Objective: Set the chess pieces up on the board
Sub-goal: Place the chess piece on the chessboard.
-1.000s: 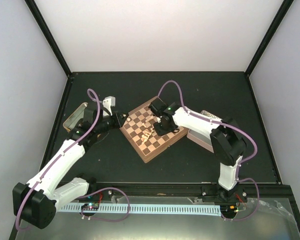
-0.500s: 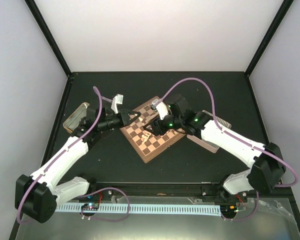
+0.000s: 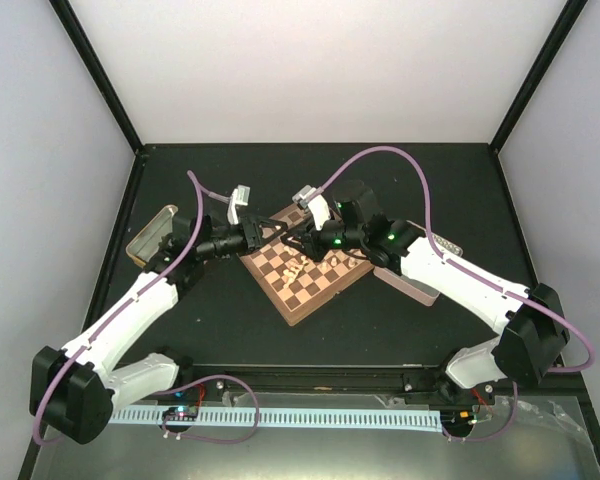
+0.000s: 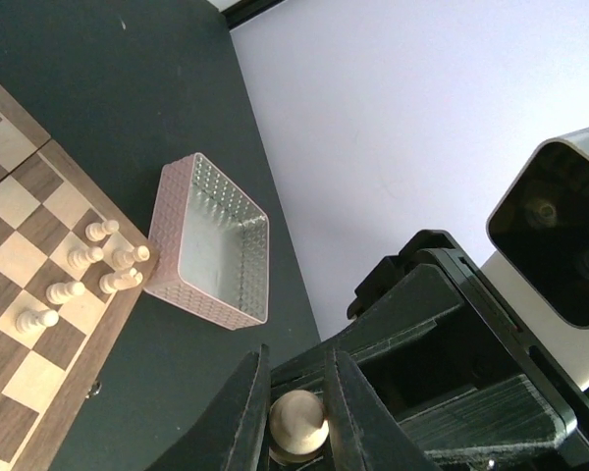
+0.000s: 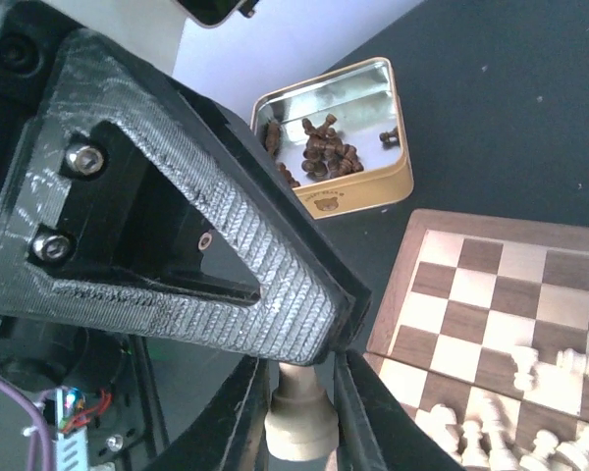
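left gripper (image 4: 296, 392): pinches chess piece (image 4: 296, 424) | right gripper (image 5: 296, 385): likewise (both near board (image 3: 305, 290))

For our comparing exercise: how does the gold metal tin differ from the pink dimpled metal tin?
The gold metal tin holds dark brown chess pieces; the pink dimpled metal tin shows none inside. The gold tin's walls are smooth; the pink tin's are dimpled. Both are open rectangular tins, silver inside.

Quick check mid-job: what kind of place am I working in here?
Probably a lab robot cell, not a home: a black table boxed in by plain white panels, with a cable tray along the near edge.
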Controlling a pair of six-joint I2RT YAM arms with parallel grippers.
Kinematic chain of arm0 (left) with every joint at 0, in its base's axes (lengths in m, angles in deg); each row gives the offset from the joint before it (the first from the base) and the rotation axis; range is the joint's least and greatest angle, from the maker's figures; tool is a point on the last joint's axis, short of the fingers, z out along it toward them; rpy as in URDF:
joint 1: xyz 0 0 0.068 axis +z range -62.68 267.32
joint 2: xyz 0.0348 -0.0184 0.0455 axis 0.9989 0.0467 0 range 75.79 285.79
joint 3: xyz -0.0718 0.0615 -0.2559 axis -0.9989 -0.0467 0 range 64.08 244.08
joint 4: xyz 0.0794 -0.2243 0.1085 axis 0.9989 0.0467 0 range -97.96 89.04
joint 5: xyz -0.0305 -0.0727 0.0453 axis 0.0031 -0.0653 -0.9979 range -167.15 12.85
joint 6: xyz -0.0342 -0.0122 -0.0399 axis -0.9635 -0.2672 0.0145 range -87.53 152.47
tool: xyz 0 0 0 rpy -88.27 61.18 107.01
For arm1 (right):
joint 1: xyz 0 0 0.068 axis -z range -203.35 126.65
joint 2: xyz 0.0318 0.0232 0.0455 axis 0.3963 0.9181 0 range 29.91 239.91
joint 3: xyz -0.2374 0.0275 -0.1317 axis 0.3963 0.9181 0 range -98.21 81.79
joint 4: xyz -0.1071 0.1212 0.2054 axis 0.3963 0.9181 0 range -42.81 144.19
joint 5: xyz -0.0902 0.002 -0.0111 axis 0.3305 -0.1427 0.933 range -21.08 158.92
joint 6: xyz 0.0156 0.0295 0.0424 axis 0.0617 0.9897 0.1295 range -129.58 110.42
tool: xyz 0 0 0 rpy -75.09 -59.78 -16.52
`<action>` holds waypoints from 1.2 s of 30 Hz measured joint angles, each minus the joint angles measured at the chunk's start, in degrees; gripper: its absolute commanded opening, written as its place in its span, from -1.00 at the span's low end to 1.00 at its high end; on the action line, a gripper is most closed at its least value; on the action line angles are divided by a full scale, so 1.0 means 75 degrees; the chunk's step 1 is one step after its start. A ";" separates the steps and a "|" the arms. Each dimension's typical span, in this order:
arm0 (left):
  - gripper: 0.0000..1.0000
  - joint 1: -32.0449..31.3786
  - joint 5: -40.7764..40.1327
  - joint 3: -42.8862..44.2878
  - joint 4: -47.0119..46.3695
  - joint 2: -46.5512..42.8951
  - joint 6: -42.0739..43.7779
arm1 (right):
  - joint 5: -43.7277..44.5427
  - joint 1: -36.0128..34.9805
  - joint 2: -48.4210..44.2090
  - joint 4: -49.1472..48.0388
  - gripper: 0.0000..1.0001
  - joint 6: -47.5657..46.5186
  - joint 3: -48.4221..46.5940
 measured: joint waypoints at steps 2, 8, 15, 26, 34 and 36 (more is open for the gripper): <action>-0.67 -0.0003 0.0015 0.0003 -0.0058 0.0061 -0.0067 | 0.0099 0.0000 0.0000 0.0006 -0.82 0.0012 0.0000; -0.21 0.0003 0.0128 0.0096 -0.0035 0.0114 0.0032 | 0.0323 -0.0009 -0.0009 -0.0006 -0.84 -0.0227 0.0032; -0.23 0.0102 0.0991 0.0624 0.0629 0.0356 0.1000 | 0.0041 0.0198 -0.0353 -0.0006 -0.79 -0.1309 0.0291; -0.12 0.0210 0.1938 0.0746 0.1276 0.0589 0.1760 | -0.0533 0.0303 -0.0723 0.0458 -0.76 -0.2649 0.0382; -0.58 0.0216 0.2174 0.0819 0.1320 0.0682 0.1871 | -0.0711 0.0303 -0.0723 0.0927 -0.75 -0.3072 0.0382; -0.61 0.0213 0.2212 0.0819 0.1346 0.0714 0.1929 | -0.0714 0.0306 -0.0720 0.0976 -0.75 -0.3095 0.0379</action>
